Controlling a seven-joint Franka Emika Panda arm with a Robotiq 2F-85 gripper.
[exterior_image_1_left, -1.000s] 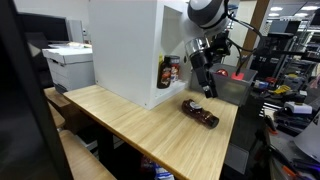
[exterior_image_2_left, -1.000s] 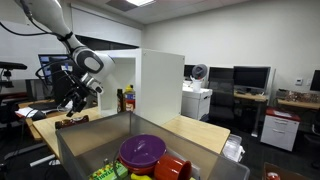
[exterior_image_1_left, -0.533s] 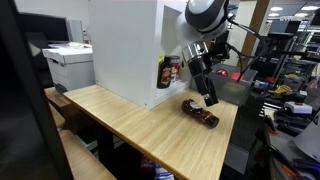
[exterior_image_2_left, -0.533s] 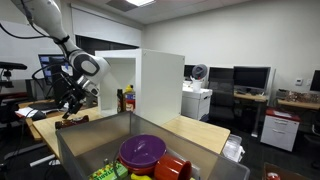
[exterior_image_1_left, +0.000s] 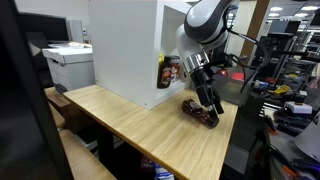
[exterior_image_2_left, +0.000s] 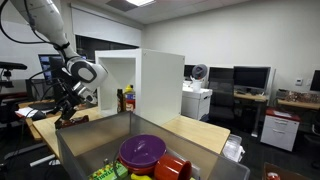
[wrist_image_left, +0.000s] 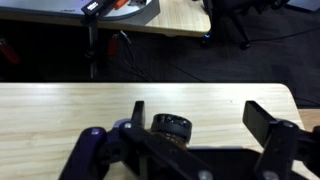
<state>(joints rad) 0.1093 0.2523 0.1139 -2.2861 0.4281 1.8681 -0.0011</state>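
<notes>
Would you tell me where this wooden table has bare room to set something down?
Bare: the wide tabletop strip between the white cabinet and the camera-side edge. Crowded: the corner where the open gripper hangs over the lying dark bottle, and the cabinet's opening, holding bottles.

Office lab — monitors (exterior_image_2_left: 250, 77), storage box (exterior_image_1_left: 68, 62), desks.

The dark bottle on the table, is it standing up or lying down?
Lying down. The dark bottle rests lengthwise on the wooden table, just beneath the open end effector.
</notes>
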